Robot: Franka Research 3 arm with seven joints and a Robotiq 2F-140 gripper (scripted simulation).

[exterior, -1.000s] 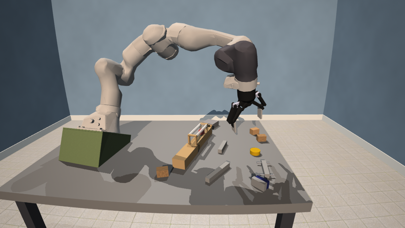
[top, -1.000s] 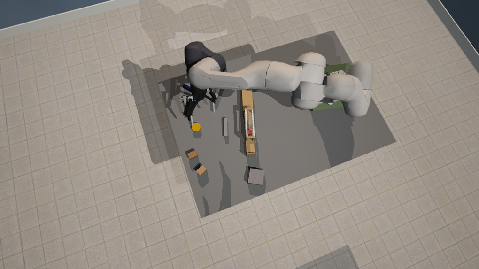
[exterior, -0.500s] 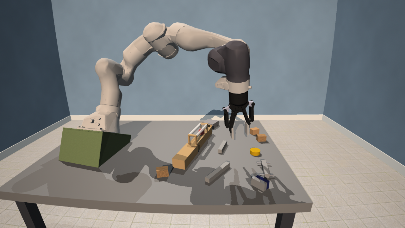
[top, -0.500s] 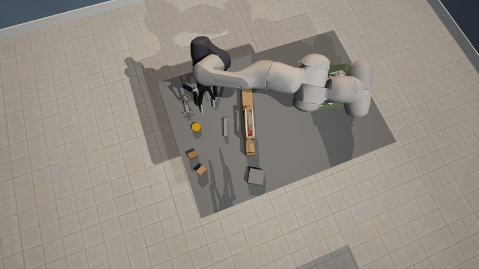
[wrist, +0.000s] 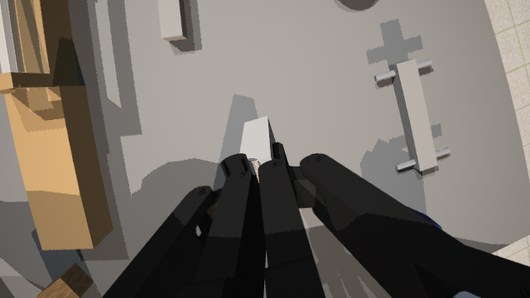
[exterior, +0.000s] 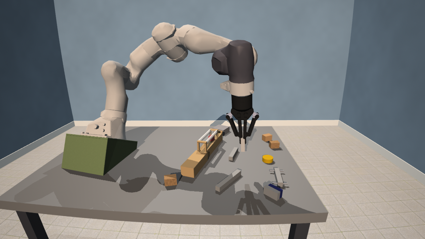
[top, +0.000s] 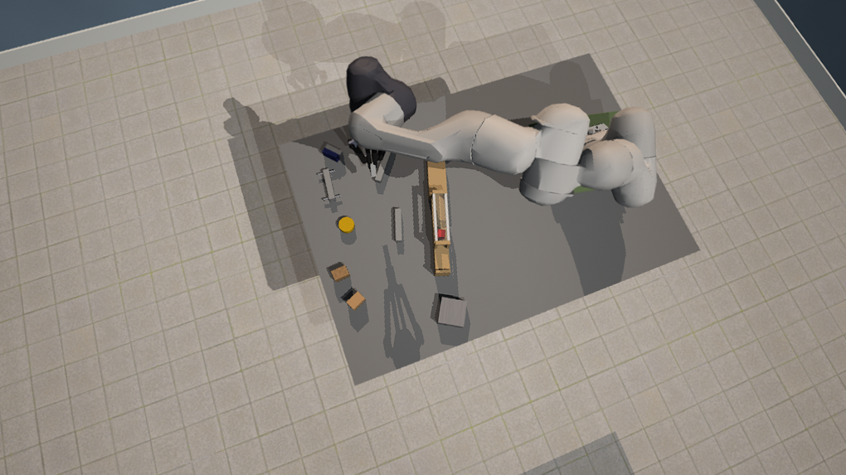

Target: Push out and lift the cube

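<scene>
The red cube [top: 441, 233] sits inside the wooden channel [top: 437, 215], under its roof rails; it also shows in the exterior view [exterior: 209, 137]. The channel [exterior: 205, 148] lies lengthwise in the middle of the table. My gripper [exterior: 242, 147] hangs above the table to the side of the channel, pointing down, fingers shut with nothing between them. In the wrist view the pale finger pads [wrist: 254, 141] are pressed together. A short grey bar [exterior: 233, 153] and a long grey bar [exterior: 228, 179] lie on the far side of the channel from my base.
A cross-shaped tool [wrist: 414, 116], a yellow disc [exterior: 267, 158] and a blue-grey block [exterior: 272, 190] lie on the table's outer side. Two wooden cubes [exterior: 270, 140] stand farther back, another [exterior: 170, 180] by the channel's solid end. A green box [exterior: 95, 153] stands by my base.
</scene>
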